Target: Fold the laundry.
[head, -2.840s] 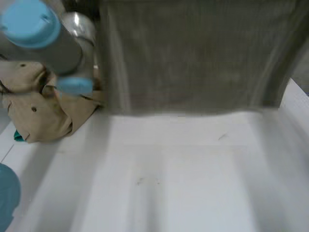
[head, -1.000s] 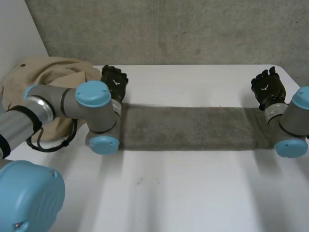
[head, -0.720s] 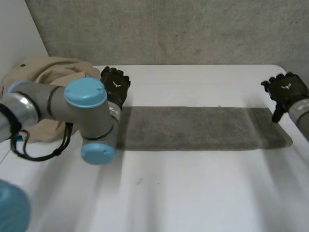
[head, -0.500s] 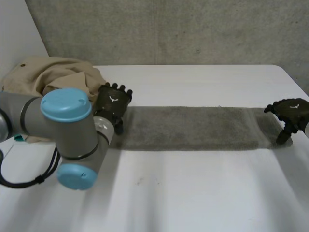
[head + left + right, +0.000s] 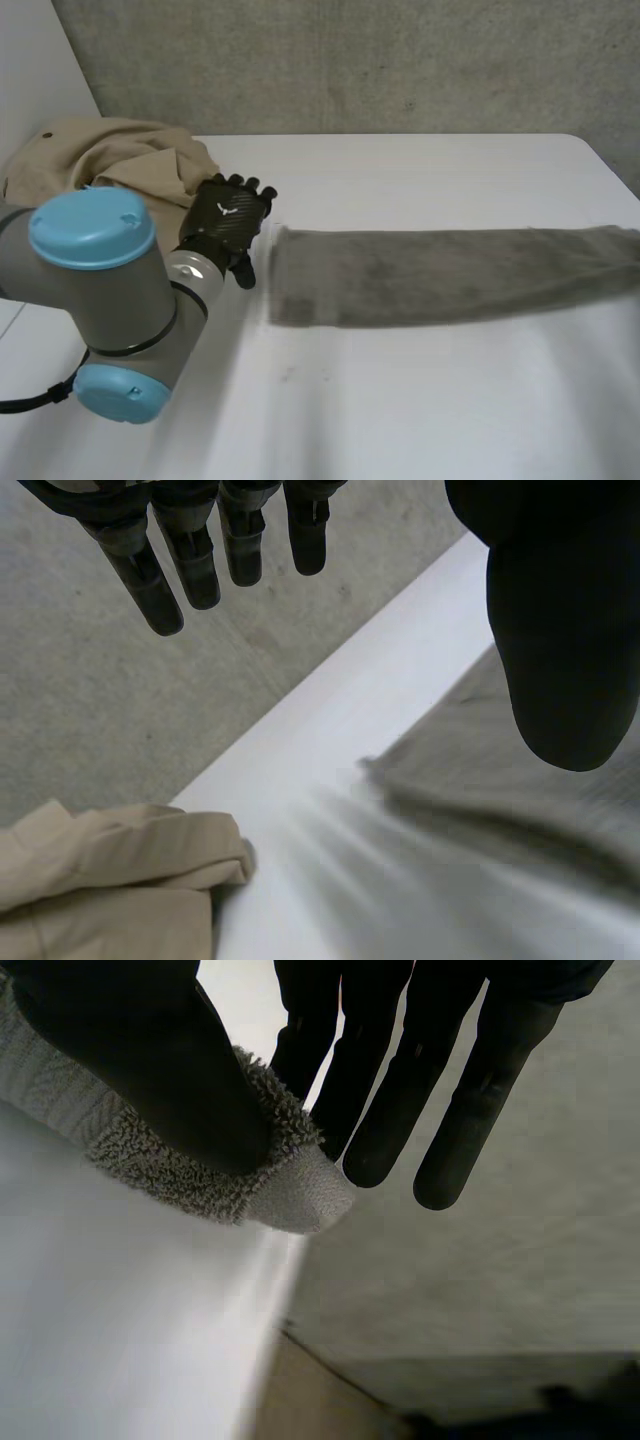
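Grey towel (image 5: 450, 275): long strip on tabletop (image 5: 400, 400)
Left hand (image 5: 228, 225): spread, empty, beside towel's end
Right hand (image 5: 130, 1050): pinching towel corner

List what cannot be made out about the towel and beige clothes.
towel, one end: head view, cut off by the view's edge.
towel corner: right wrist view, partly covered by the thumb of the right hand.
beige clothes: head view, partly behind the left arm; kind unclear.

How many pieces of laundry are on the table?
2. A grey towel lies stretched across the table; a beige garment is bunched at the far left corner, beside the left robot hand. Others may be hidden under it.
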Robot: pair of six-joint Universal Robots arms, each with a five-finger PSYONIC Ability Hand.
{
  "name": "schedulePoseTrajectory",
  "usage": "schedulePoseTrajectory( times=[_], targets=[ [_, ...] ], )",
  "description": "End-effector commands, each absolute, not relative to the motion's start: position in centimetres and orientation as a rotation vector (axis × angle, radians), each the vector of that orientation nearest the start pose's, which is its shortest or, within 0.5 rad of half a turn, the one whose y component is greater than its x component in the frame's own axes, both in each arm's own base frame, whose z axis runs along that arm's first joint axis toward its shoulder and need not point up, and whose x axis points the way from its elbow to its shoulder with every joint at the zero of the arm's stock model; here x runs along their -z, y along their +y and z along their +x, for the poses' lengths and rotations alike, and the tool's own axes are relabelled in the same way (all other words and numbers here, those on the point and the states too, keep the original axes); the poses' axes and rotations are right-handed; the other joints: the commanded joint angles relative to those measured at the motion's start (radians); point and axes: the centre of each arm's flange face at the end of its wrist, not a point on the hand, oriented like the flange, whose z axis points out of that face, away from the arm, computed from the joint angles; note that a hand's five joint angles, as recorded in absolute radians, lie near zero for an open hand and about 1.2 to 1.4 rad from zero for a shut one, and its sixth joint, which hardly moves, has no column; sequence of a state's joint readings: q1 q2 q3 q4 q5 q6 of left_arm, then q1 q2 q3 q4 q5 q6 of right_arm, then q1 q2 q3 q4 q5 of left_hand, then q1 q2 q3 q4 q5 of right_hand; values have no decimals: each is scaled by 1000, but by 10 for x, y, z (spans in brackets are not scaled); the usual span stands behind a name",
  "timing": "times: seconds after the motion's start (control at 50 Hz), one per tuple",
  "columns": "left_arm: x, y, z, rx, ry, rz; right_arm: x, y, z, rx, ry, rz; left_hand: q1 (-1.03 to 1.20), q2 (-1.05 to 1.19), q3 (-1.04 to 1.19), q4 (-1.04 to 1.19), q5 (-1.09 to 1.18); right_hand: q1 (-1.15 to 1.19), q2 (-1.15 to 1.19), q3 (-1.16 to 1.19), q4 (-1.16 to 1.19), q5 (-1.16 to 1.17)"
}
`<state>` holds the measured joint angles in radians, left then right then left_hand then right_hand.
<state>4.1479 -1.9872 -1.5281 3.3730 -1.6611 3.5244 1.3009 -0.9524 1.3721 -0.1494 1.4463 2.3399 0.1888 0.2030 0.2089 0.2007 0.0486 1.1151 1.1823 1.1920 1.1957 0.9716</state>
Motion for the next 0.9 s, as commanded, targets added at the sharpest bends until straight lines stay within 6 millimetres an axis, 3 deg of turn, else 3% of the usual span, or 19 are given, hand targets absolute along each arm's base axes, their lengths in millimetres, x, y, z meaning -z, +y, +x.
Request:
schedulePoseTrajectory(
  times=[0.02,0.06,0.08,0.14,0.16,0.22,0.24,0.3,0.38,0.42,0.46,0.52,0.56,0.58,0.6,0.68,0.7,0.78,0.9],
  targets=[
    [-209,-246,-298,2109,2176,996,-174,-427,39,-1430,-1864,789,-14,-28,-34,-26,-49,281,214,204,201,250],
    [-208,-246,-296,2103,2178,992,-180,-427,61,-1500,-1844,814,-14,-28,-34,-26,-49,281,214,204,201,250],
    [-209,-246,-295,2102,2178,988,-189,-423,88,-1594,-1813,844,-14,-28,-34,-26,-49,281,214,204,201,250],
    [-210,-246,-291,2101,2177,979,-204,-412,132,-1750,-1746,915,-14,-28,-34,-26,-49,281,214,204,201,250],
    [-210,-246,-291,2100,2177,975,-212,-400,162,-1851,-1698,987,-14,-28,-34,-26,-49,281,214,204,201,250],
    [-211,-244,-290,2101,2178,976,-217,-375,209,-1983,-1631,1131,-14,-28,-34,-26,-49,281,214,204,201,250],
    [-212,-243,-290,2106,2176,976,-214,-354,244,-2067,-1574,1270,-14,-28,-34,-26,-49,281,214,204,201,250],
    [-213,-242,-290,2106,2176,978,-203,-315,298,-2183,-1462,1508,-14,-28,-34,-26,-49,281,214,204,201,250],
    [-211,-240,-290,2102,2179,985,-164,-269,348,-2192,-1383,1789,-14,-28,-34,-26,-49,281,214,204,201,250],
    [-211,-239,-291,2102,2179,987,-147,-252,361,-2168,-1365,1881,-14,-28,-34,-26,-49,281,214,204,201,250],
    [-211,-239,-291,2101,2181,989,-126,-233,369,-2127,-1354,1994,-14,-28,-34,-26,-49,281,214,204,201,250],
    [-209,-237,-293,2101,2183,1001,-115,-227,370,-2083,-1351,2020,-14,-28,-34,-26,-49,281,214,204,201,250],
    [-208,-238,-294,2105,2180,1001,-117,-228,369,-2077,-1354,2000,-14,-28,-34,-26,-49,-281,-348,-358,-361,-312],
    [-208,-238,-294,2106,2181,1003,-119,-229,366,-2075,-1394,1972,-14,-28,-34,-26,-49,-854,-921,-931,-935,-885],
    [-208,-237,-296,2118,2171,1006,-117,-230,364,-2067,-1425,1958,-14,-28,-34,-26,-49,-941,-1008,-1017,-1021,-972],
    [-210,-236,-300,2148,2154,1010,-141,-249,341,-2112,-1666,1720,-14,-28,-34,-26,-49,-941,-1008,-1017,-1021,-972],
    [-210,-235,-301,2153,2151,1012,-162,-269,319,-2145,-1764,1563,-14,-28,-34,-26,-49,-941,-1008,-1017,-1021,-972],
    [-212,-231,-305,2169,2143,1032,-186,-296,266,-2129,-2000,1276,-14,-28,-34,-26,-49,-941,-1008,-1017,-1021,-972],
    [-214,-228,-309,2183,2138,1045,-167,-300,227,-1885,-2284,1203,-14,-28,-34,-26,-49,-941,-1008,-1017,-1021,-972]
  ],
)
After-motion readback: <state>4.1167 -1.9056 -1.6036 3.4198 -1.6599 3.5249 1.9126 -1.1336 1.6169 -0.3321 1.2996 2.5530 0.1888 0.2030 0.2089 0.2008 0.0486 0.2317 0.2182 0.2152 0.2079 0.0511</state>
